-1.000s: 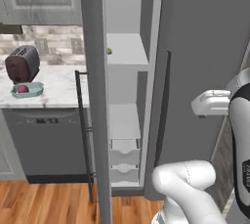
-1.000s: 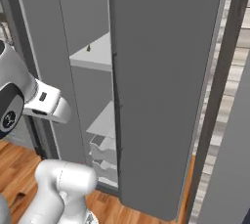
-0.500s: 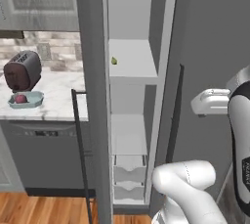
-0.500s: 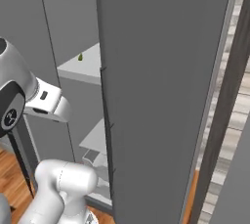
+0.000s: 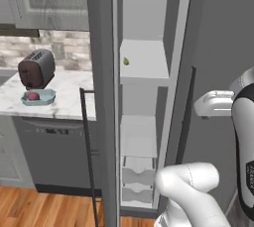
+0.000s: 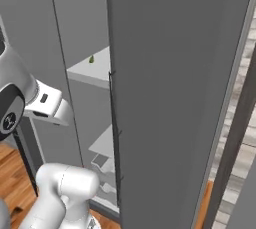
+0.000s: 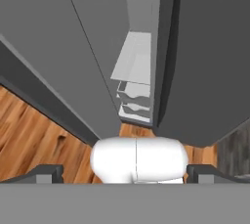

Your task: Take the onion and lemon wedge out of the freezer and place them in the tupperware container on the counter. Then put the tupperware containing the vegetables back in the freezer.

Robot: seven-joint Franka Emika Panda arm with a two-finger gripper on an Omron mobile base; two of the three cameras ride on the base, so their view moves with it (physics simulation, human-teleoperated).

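1. Where the hand view looks down along the gripper, we see its two dark fingertips far apart at the bottom corners with nothing between them, so it is released.
2. Beyond the fingertips in that view we see wood floor, then the narrow gap of the freezer between its open door and the dark right-hand panel, with white drawers low inside.
3. From the left base view we find the freezer door swung open toward us, its long dark handle standing just left of the opening.
4. We see the lemon wedge on the upper white shelf, near the shelf's left edge; from the right base view it sits at, well above and beyond the hand.
5. The shelf around the wedge is bare, but the opening is slim, walled by the door on the left and the dark panel on the right.
6. Farther left, on the marble surface, we see the tupperware container with the onion resting in it, well apart from the gripper.
7. A dark red toaster stands just behind the container.
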